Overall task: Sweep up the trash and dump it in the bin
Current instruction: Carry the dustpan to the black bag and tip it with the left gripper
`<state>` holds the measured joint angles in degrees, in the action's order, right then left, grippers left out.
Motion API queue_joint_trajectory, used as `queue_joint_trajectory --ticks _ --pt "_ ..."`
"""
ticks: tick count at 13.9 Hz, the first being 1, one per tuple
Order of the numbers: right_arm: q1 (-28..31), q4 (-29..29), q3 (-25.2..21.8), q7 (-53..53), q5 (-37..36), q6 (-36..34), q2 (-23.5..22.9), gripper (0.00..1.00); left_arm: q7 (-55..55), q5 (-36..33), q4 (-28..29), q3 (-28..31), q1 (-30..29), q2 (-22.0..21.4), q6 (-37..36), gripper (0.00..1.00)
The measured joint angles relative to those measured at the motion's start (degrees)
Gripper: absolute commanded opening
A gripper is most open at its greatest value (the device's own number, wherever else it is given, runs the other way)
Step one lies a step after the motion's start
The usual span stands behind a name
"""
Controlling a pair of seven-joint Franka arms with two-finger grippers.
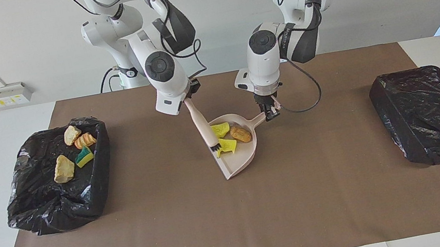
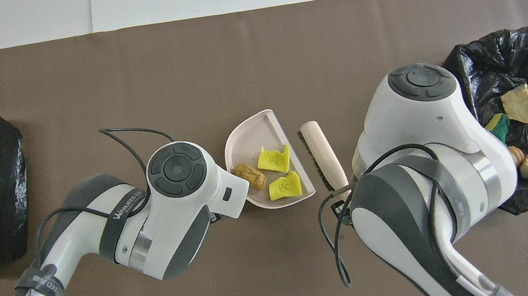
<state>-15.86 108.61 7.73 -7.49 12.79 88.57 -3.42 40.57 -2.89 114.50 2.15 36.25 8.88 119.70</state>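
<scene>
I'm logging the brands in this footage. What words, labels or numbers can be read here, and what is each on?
"WANJEED": on the dark band around the left arm's forearm; any further characters are too small to read.
The same kind of band lettering on the left arm in the facing view: too small to read.
Yellow stickers on the white wall box: too small to read.
No text shows on the dustpan, the brush or the bin bags.
</scene>
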Motion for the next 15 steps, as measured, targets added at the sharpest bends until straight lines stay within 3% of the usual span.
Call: queue_joint_trajectory --ticks 4,7,10,15 --pt "-4.29 8.27 0.13 -11.77 -0.01 4.20 3.89 0.00 4.10 -0.02 -0.07 0.39 -0.77 -0.02 0.00 0.00" --pt "-9.78 15.24 0.53 -23.32 -0.01 9.92 9.19 0.00 13.05 -0.10 -0.34 0.73 -5.91 -1.35 -0.01 0.00" --pt "-11.55 19.60 0.59 -24.94 0.38 13.97 12.12 0.00 23.36 -0.18 -0.41 0.95 -12.72 -4.64 -0.82 0.00" --pt "-19.83 23.55 0.77 -30.13 2.87 25.34 8.07 0.00 45.41 -0.25 -0.96 1.30 -28.89 -10.23 -3.52 0.00"
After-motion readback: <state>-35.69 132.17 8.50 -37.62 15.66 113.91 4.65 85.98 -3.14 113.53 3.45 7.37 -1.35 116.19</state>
